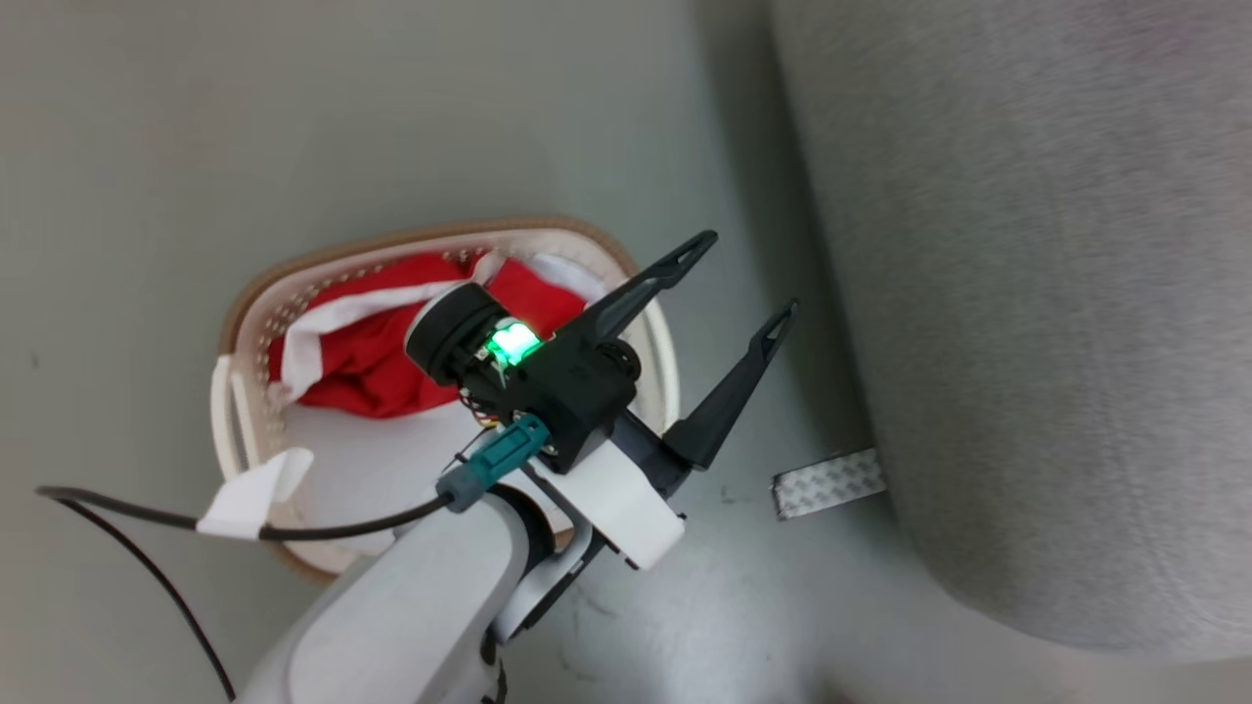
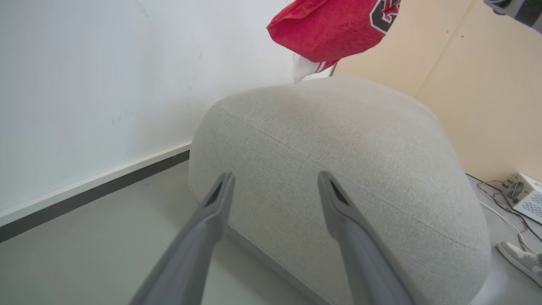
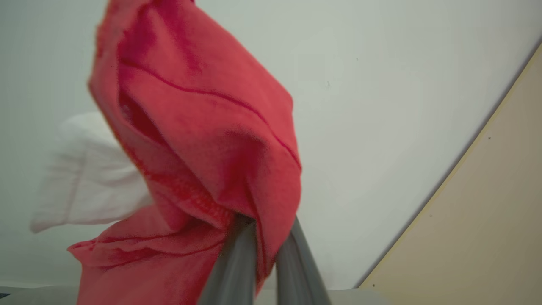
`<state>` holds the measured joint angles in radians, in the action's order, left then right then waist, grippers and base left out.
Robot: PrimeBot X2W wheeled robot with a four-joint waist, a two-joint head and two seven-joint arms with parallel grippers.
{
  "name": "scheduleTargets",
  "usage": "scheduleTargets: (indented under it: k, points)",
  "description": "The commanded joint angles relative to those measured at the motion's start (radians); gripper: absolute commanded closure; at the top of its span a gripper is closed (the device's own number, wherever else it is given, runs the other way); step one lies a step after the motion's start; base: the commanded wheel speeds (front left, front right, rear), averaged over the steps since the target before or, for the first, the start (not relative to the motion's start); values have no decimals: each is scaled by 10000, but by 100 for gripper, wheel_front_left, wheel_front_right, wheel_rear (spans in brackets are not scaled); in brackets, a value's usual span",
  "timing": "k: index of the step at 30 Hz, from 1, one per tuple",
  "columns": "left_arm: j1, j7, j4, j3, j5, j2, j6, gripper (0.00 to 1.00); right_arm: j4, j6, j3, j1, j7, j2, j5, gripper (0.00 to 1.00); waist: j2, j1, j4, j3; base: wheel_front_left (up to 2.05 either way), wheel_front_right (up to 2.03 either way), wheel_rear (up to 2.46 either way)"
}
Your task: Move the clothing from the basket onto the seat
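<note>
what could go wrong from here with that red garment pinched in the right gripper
1. The right gripper pinches only a small fold of the red garment. The rest hangs loose, so it might slip out early.
2. In the left wrist view it hangs by the sofa's rounded top edge. Released there, it could slide off.
3. The left arm's black cable loops out above the basket and could snag during reaches for the clothing inside.

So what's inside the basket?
Red clothing with white trim lies in the basket, on a white pad. The left arm covers part, so anything there is hidden.
</note>
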<state>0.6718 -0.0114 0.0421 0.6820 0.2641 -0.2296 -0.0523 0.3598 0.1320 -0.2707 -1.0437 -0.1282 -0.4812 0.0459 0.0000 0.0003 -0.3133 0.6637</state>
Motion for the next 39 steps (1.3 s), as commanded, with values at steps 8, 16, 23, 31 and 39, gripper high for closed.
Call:
scheduleTargets:
  k: [8,16,23,31,39]
  points:
    - [-42,-495,-353,-115,222,1,68,0,2508,-25,-2213,792,-514,558,-1283,100,0,-3,1002,788,0,0,0]
    - [-660,-911,-824,-379,499,-208,308,0,3693,-25,-2900,2465,-1362,2108,-1602,0,0,-3,915,11,0,0,0]
    - [-1624,-1456,-1242,-724,968,-347,700,0,1225,-25,-2098,4712,-1372,3393,-1352,0,0,-3,870,-1425,0,0,0]
    - [-2940,-2414,-1952,-1508,1476,-201,1220,0,-789,-25,-347,7323,-1357,3970,-793,0,0,-3,1389,-3503,0,0,0]
    - [-4869,-2525,-2038,-2865,1111,47,1668,0,-1440,-25,1000,9200,-1358,4110,-510,0,0,-3,2189,-5360,0,0,0]
